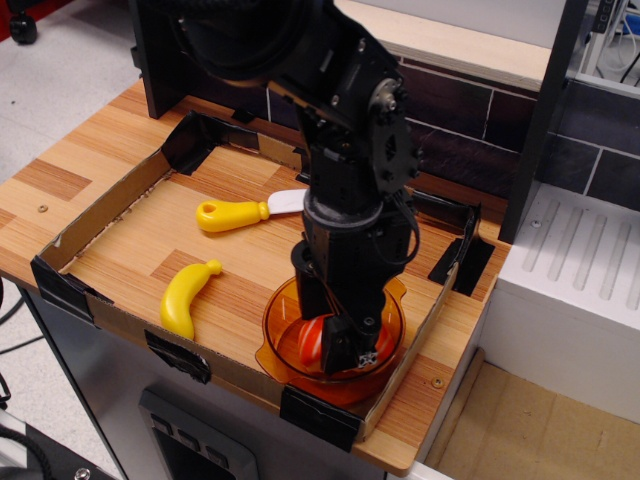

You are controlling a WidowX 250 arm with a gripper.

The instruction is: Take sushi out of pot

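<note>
The translucent orange pot (274,338) stands at the front right corner of the cardboard-walled tray. The sushi (313,341) lies inside it, tilted, with its orange-red top and a bit of white showing left of the gripper. My black gripper (340,338) reaches straight down into the pot, its fingers right against the sushi. One fingertip (357,350) covers the sushi's middle. The arm hides the gap between the fingers, so I cannot tell whether they are closed on the sushi.
A yellow banana (189,297) lies left of the pot. A yellow-handled toy knife (233,214) lies further back. Low cardboard walls with black tape corners (318,414) ring the wooden board. A dark brick backdrop (470,110) stands behind.
</note>
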